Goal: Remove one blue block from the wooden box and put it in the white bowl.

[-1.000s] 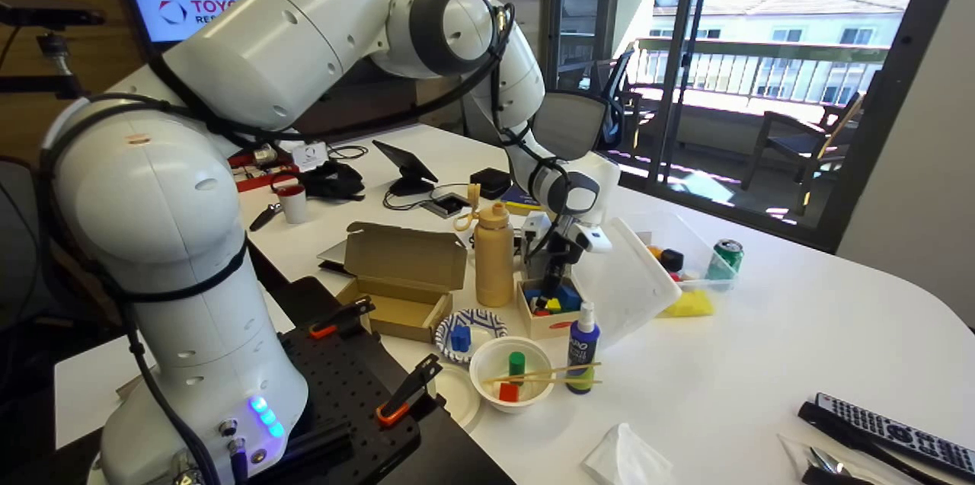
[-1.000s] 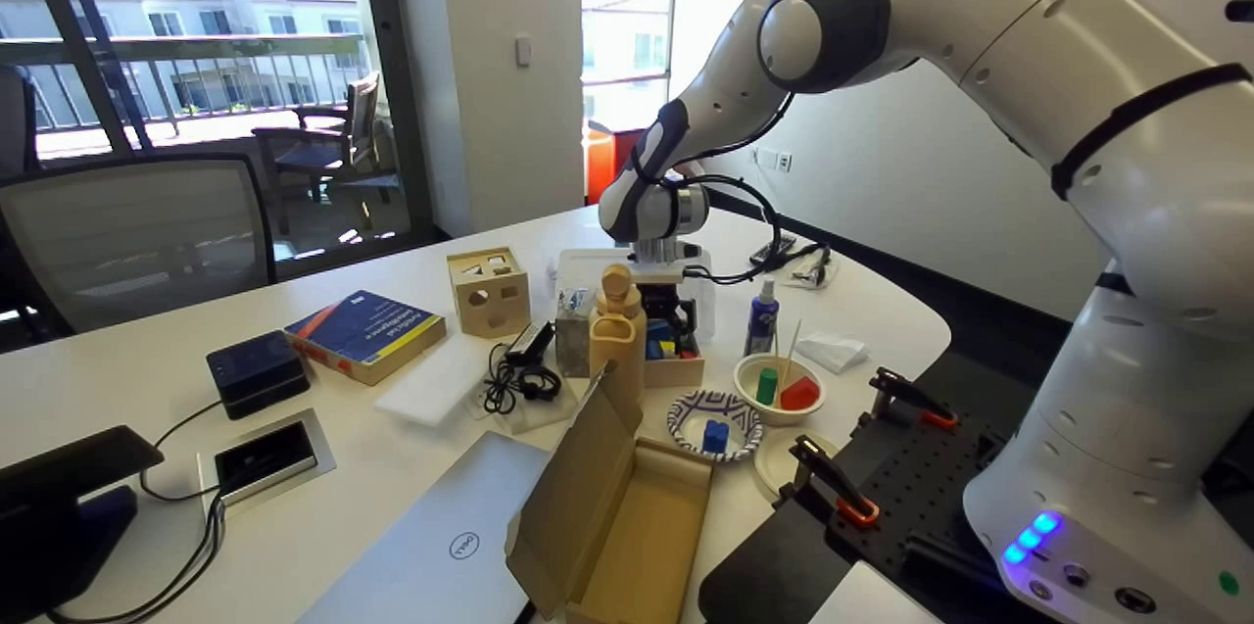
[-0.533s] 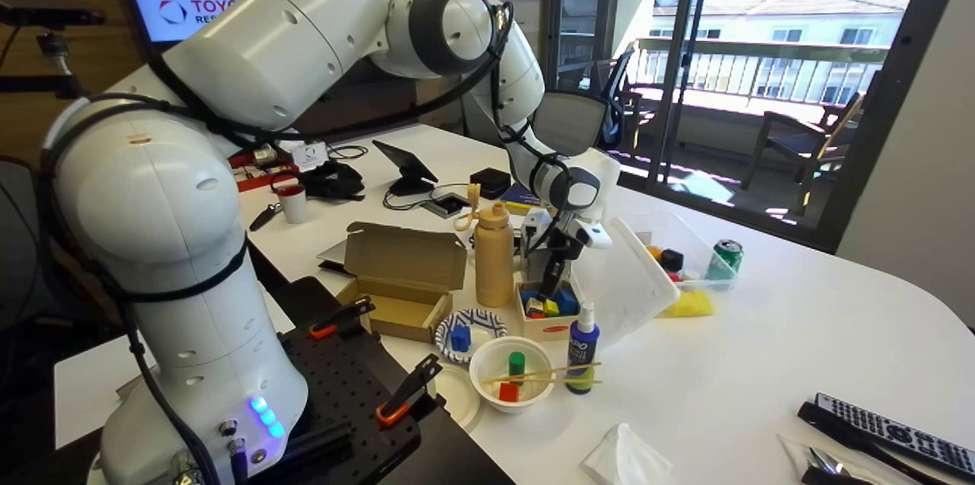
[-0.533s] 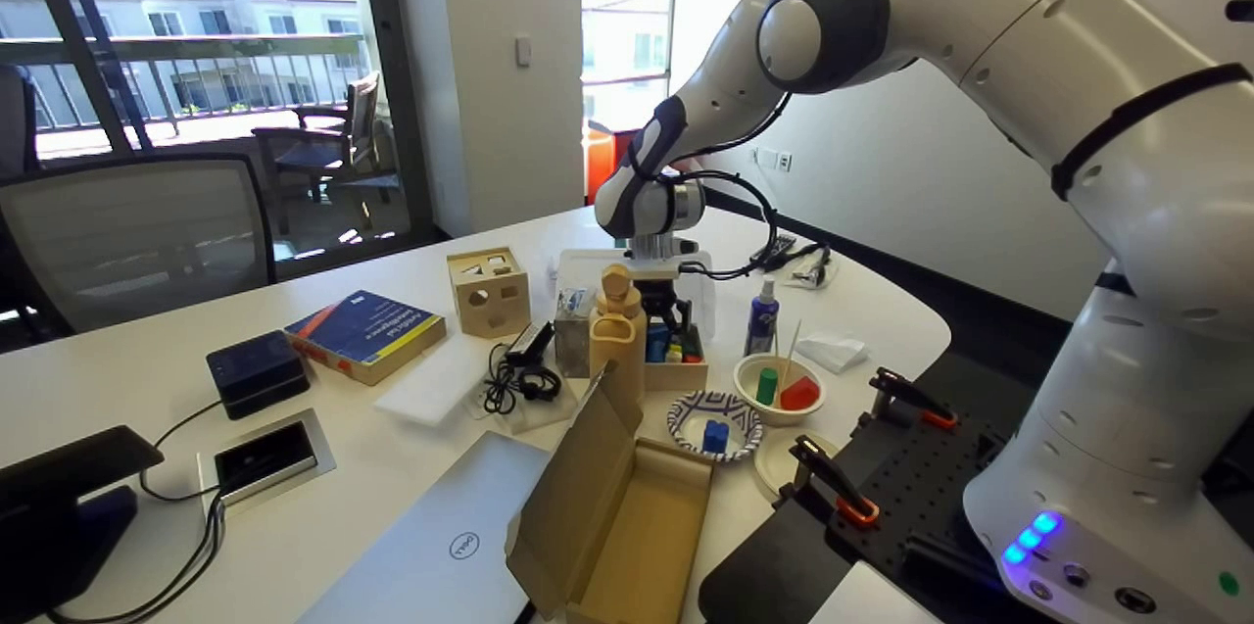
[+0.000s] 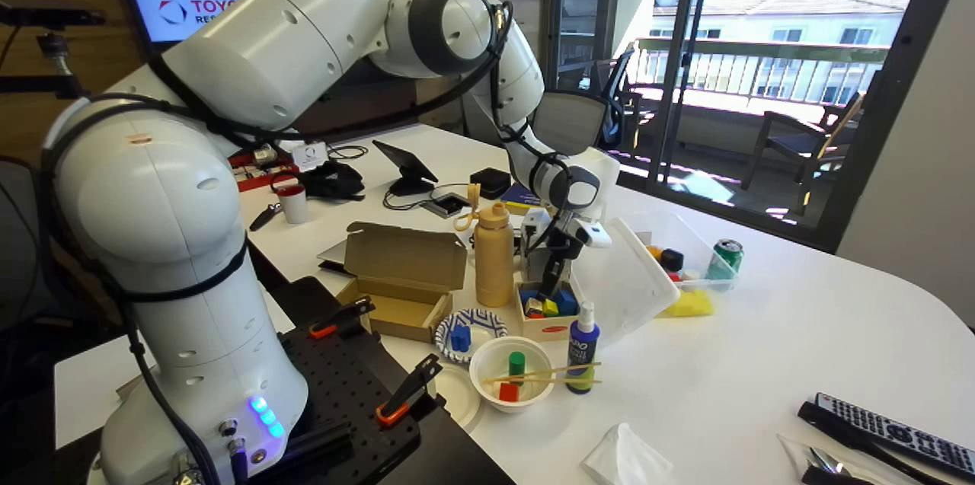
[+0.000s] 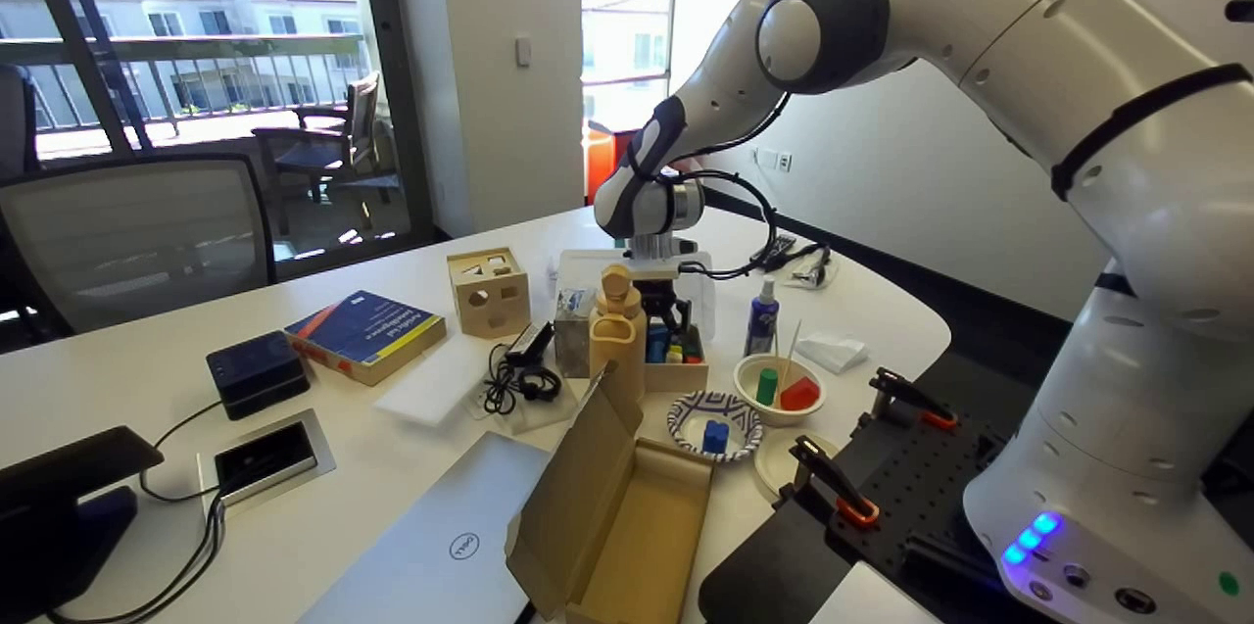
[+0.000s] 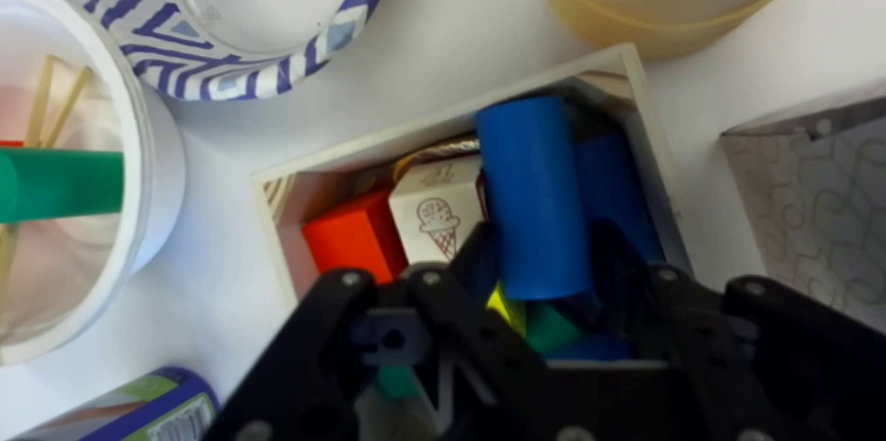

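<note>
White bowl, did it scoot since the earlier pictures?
No. In an exterior view, the white bowl keeps the same gap from the nearer black-and-orange clamp, with no visible shift in any direction.

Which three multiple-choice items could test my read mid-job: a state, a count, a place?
1. How does the black two-fingered hand stand at the blue cylindrical block?
A) fingers touching each other
B) one finger on either side
C) both fingers on one side

2. How many thin tan sticks cross the round white bowl?
A) four
B) one
C) two

3. Where does a green cylinder stand?
A) in the white bowl
B) on the blue-patterned dish
C) in the open cardboard box

1: B, the wrist view shows a finger at each flank; whether it grips is unclear.
2: C, two separate sticks show in the wrist view.
3: A, both exterior views show it inside the bowl's rim.
</note>
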Controlling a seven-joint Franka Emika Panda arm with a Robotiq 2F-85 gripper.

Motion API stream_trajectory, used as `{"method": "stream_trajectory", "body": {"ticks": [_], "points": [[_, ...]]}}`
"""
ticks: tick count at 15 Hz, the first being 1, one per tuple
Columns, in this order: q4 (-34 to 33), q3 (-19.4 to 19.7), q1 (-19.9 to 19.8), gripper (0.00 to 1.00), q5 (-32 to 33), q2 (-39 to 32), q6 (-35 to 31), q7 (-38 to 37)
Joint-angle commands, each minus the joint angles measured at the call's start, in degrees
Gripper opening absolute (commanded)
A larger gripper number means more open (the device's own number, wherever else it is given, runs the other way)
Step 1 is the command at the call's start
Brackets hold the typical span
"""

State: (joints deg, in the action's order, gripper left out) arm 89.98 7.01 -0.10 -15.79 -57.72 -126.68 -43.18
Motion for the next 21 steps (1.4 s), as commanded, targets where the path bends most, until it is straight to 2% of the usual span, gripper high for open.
{"method": "stream_trajectory", "body": {"ticks": [1, 8, 9, 11, 14, 15, 21], "points": [[3.4, 0.3, 1.1, 0.14, 1.0, 4.5, 0.4, -0.3], [12.8, 1.3, 3.2, 0.14, 3.1, 14.3, -0.4, -1.2], [13.6, 1.4, 3.2, 0.64, 3.5, 14.7, -0.8, -1.2], [14.8, 1.2, 3.0, 0.72, 3.7, 14.9, -1.9, -0.8], [15.0, 1.2, 2.8, 0.95, 4.3, 13.8, -4.6, -0.5], [14.9, 1.1, 2.8, 0.99, 4.3, 13.3, -5.5, -0.4], [13.1, 1.3, 2.6, 1.0, 4.7, 9.9, -10.7, -0.4]]}}
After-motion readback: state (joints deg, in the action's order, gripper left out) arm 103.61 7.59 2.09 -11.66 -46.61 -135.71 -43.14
